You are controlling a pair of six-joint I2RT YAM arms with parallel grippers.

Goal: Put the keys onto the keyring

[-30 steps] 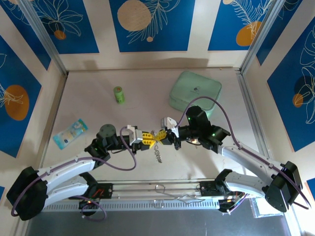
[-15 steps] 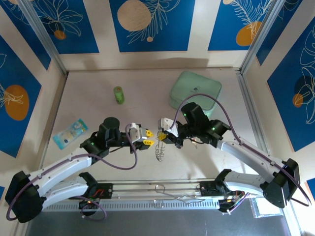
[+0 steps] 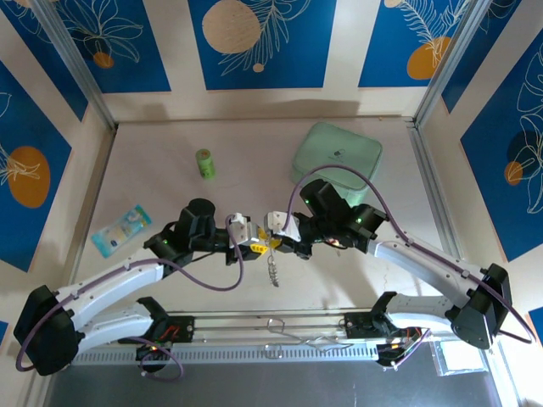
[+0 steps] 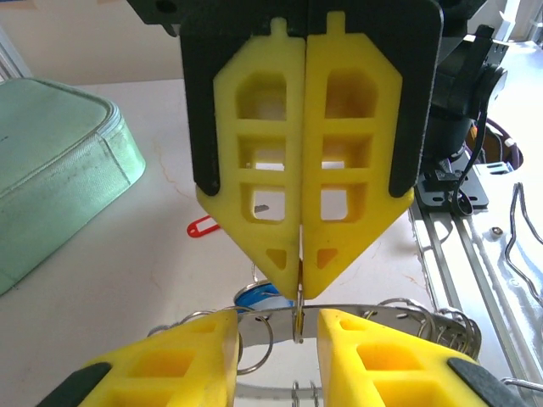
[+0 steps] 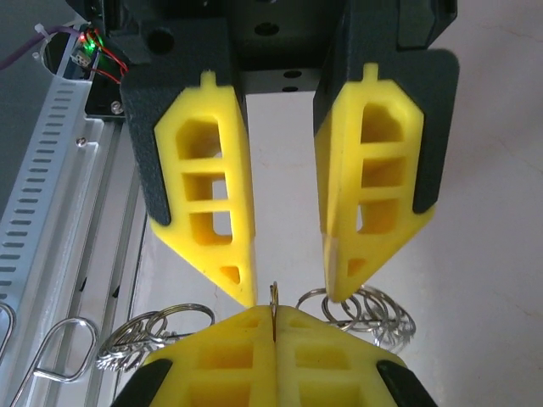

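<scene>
The keyring hangs below the two grippers over the table's near middle, a thin metal band fringed with small rings. My right gripper is shut on one small upright ring of it. My left gripper faces it tip to tip, open, one finger on either side of that pinched ring without touching it. From above, the left gripper and right gripper nearly meet. A blue key tag shows just behind the band. A red key tag lies on the table beyond.
A mint-green case sits at the back right. A small green cylinder stands at the back left, and a blue packet lies at the left. A metal rail with wire hooks runs along the near edge.
The left gripper pulled away from the right one, then came back close, its jaws a little wider. Both grippers sank slightly, with the keyring hanging beneath.
</scene>
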